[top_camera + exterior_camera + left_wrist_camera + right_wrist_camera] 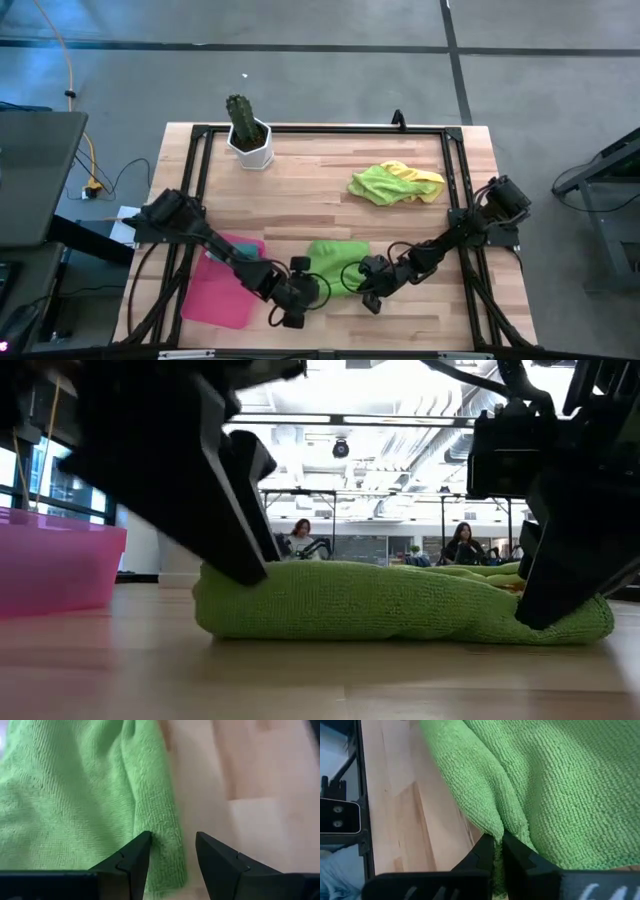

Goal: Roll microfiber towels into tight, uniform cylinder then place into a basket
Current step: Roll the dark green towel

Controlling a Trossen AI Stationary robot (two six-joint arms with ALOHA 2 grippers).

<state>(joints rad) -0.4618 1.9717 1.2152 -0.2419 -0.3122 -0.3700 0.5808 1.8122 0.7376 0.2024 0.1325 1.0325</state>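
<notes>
While the green towel [336, 262] lies low and centre in the high view, folded flat on the table [320, 210] and not yet rolled, both arms work its near edge. Right gripper [498, 842]: jaws pinched together on a ridge of the cloth at its right corner. Left gripper [172, 851]: jaws apart, straddling the towel's hem at the left corner, nothing clamped. Risks, as judged: with only one corner pinned, a pull from the right could drag the whole cloth sideways instead of starting a roll; a thin pinch of pile may slip free; if the left jaws close beside the hem they catch bare wood, and the roll would start skewed and loose. Basket [222, 285]: pink tray at lower left of the high view, just beside the left arm, holding a teal towel [245, 252] partly hidden under that arm, which now lies across the path to it. Lime green towel [378, 184] and yellow towel [422, 176]: heaped together right of centre, well apart from the grippers. Cactus pot [251, 144]: upper left, clear of the work. People sit far behind in the low view.
</notes>
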